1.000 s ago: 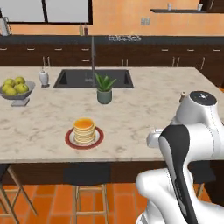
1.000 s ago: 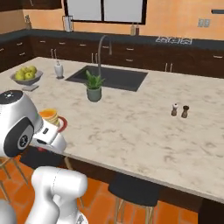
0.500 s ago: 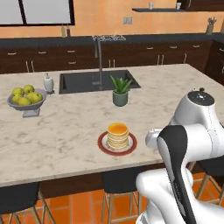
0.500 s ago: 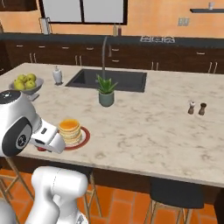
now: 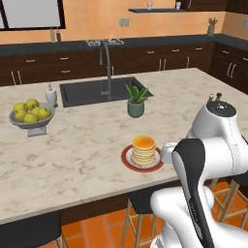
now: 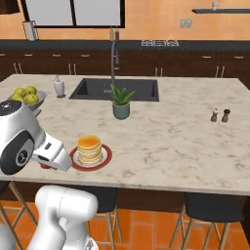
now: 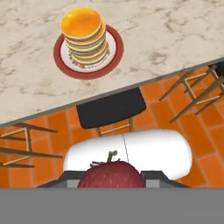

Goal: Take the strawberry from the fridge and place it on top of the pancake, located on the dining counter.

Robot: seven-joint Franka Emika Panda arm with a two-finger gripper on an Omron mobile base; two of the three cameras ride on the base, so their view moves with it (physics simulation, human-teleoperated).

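Strawberry (image 7: 111, 174) clamped between gripper (image 7: 111, 178) fingers, filling gap, stem up. Below grip: orange tile floor, dark stool seat (image 7: 112, 108), wooden stool legs. Beyond fingers: dining counter (image 7: 175, 39) front edge, then red plate (image 7: 89, 50) just inside edge with pancake (image 7: 84, 34) stack on it. Bare marble around plate. Farther: potted plant (image 5: 136, 100), dark sink (image 5: 97, 90) with tap, grey bowl (image 5: 31, 122) holding yellow fruits (image 5: 30, 111).

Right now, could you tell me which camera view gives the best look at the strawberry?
The hand view: the strawberry sits large at the bottom, red with its green stem, between the gripper tips, shut on it. The right base view gives just a red speck under the hand; the left base view hides it behind the arm.
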